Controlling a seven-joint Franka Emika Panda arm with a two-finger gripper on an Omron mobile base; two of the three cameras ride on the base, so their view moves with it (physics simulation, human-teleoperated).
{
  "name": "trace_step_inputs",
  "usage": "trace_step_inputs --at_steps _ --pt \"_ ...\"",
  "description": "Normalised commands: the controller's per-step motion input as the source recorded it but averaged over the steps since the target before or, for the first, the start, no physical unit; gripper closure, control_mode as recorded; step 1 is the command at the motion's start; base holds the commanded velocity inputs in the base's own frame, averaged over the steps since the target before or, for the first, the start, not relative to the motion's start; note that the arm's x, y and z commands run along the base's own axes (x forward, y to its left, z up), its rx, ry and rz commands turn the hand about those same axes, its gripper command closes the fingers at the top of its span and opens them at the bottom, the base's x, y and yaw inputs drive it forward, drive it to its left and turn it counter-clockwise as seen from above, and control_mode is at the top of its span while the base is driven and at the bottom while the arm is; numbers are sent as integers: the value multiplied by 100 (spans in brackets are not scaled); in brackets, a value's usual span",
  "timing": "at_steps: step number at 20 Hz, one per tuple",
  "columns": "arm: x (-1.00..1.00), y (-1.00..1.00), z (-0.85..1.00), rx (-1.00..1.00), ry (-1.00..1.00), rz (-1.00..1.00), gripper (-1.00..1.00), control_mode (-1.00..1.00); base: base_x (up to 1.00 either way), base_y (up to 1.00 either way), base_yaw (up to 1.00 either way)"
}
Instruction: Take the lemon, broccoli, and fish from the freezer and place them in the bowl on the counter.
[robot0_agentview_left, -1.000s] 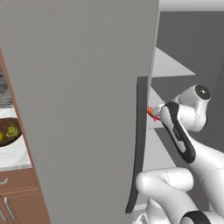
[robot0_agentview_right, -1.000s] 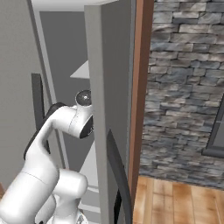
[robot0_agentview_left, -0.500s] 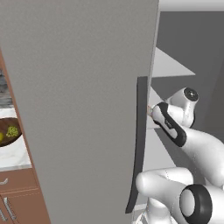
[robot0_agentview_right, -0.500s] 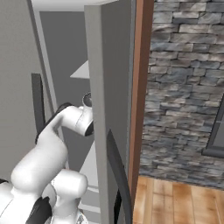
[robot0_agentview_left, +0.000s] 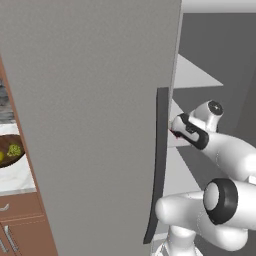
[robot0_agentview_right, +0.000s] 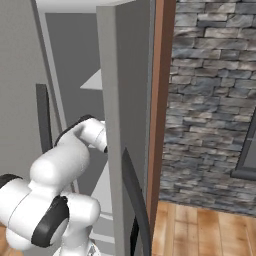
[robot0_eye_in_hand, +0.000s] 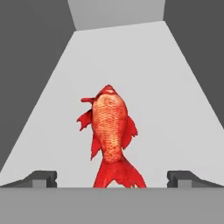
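Observation:
The red-orange fish (robot0_eye_in_hand: 111, 133) lies on a white shelf (robot0_eye_in_hand: 175, 109) inside the freezer, head away from the hand, tail toward it. My gripper (robot0_eye_in_hand: 112, 179) is open, its two fingertips (robot0_eye_in_hand: 41, 178) standing wide on either side of the tail without touching it. In the left base view the arm's wrist (robot0_agentview_left: 192, 132) reaches in behind the edge of the grey freezer door (robot0_agentview_left: 90, 100), with a sliver of the fish (robot0_agentview_left: 173, 134) showing there. At the far left, the brown bowl (robot0_agentview_left: 6, 159) sits on the marble counter (robot0_agentview_left: 15, 180) holding the broccoli (robot0_agentview_left: 15, 149) and the lemon (robot0_agentview_left: 1, 156).
The freezer door's long dark handle (robot0_agentview_left: 159, 165) hangs close to the arm's left. A second grey door with a dark handle (robot0_agentview_right: 132, 200) stands open on the right, beside a wooden post (robot0_agentview_right: 159, 100), a stone wall (robot0_agentview_right: 215, 90) and wood flooring (robot0_agentview_right: 200, 230).
The arm has pushed further into the freezer toward the fish, its hand now partly behind the door edge. The gripper has stayed open.

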Motion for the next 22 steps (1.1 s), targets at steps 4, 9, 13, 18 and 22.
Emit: trace_step_inputs --at_steps 4,9,13,18,22 --pt "11 -5 -9 0 0 0 -100 -100 0 0 0" --pt "5 0 -19 0 0 0 -100 -100 0 0 0" --pt "11 0 -20 0 0 0 -100 -100 0 0 0" --pt "18 0 -12 0 0 0 -100 -100 0 0 0" --pt "21 0 -9 0 0 0 -100 -100 0 0 0"
